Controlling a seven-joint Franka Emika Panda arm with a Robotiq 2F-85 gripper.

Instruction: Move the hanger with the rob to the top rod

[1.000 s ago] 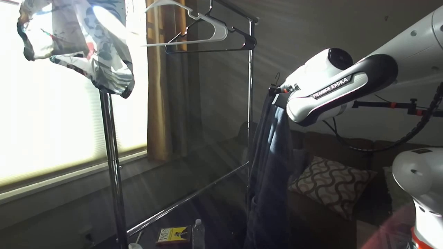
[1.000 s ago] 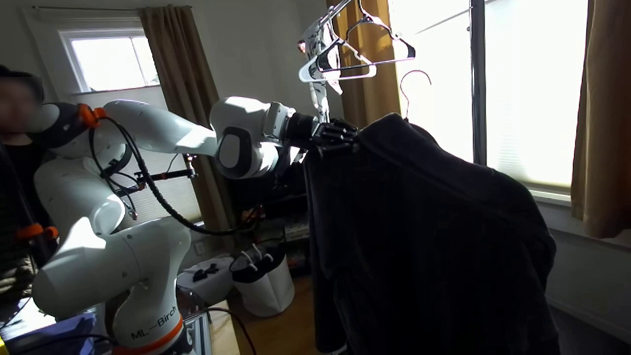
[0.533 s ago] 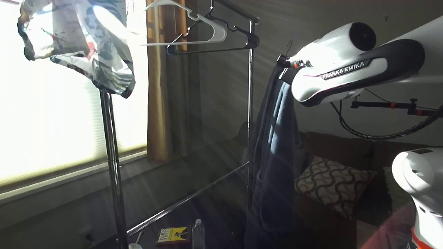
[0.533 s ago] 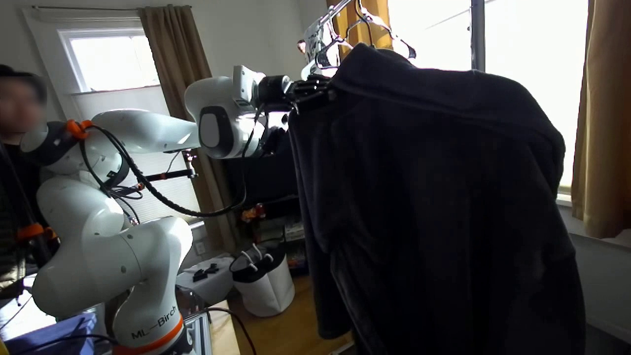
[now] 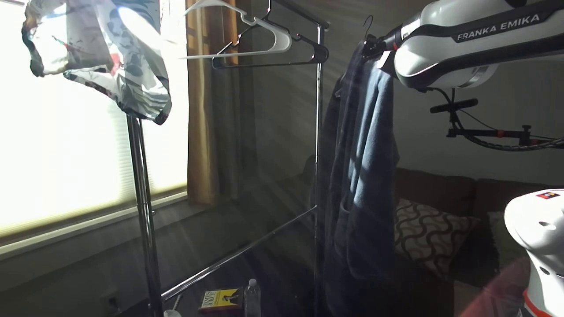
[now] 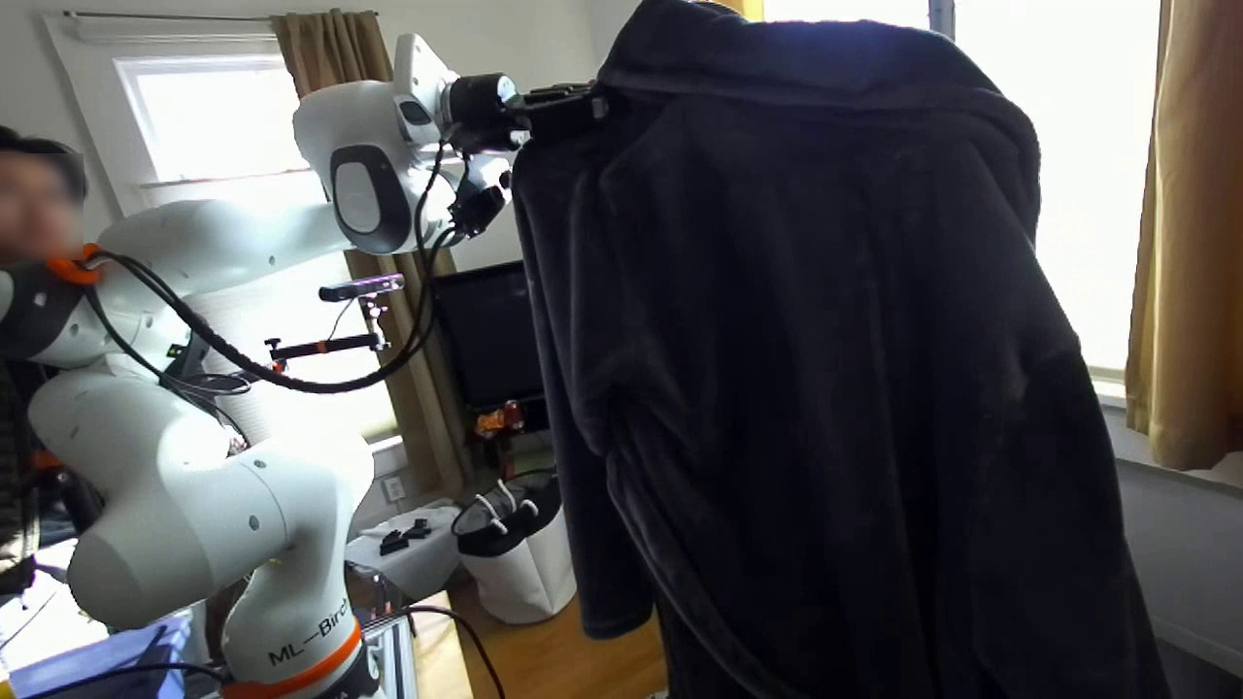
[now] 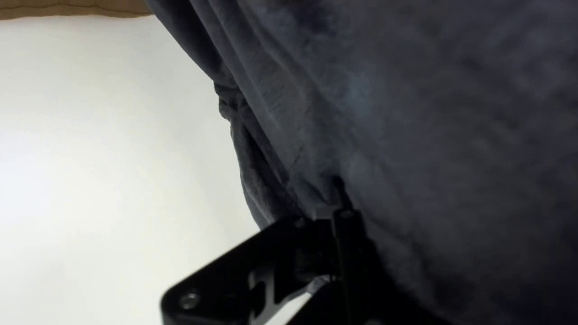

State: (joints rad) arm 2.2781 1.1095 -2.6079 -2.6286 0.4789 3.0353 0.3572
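The dark navy robe (image 5: 370, 145) hangs in the air on a thin dark hanger. The hanger's hook (image 5: 368, 25) sticks up above the collar, to the right of the rack's top rod (image 5: 299, 11) in an exterior view. My gripper (image 5: 373, 47) is shut at the robe's collar, just below the hook. The robe (image 6: 825, 320) also hides the rod in an exterior view, where the gripper (image 6: 583, 102) meets its shoulder and the hook is not visible. In the wrist view the fingers (image 7: 323, 214) are closed together against the robe (image 7: 429, 113).
A white hanger (image 5: 278, 39) and a black hanger (image 5: 318, 53) hang on the rod. A floral garment (image 5: 119, 61) hangs nearer the window. The rack's chrome post (image 5: 319, 132) stands left of the robe. A person (image 6: 39, 223) stands behind the arm.
My gripper has raised the robe and hanger a good way. The hook has risen to about the height of the rod's near end, and the robe has shifted slightly right in an exterior view.
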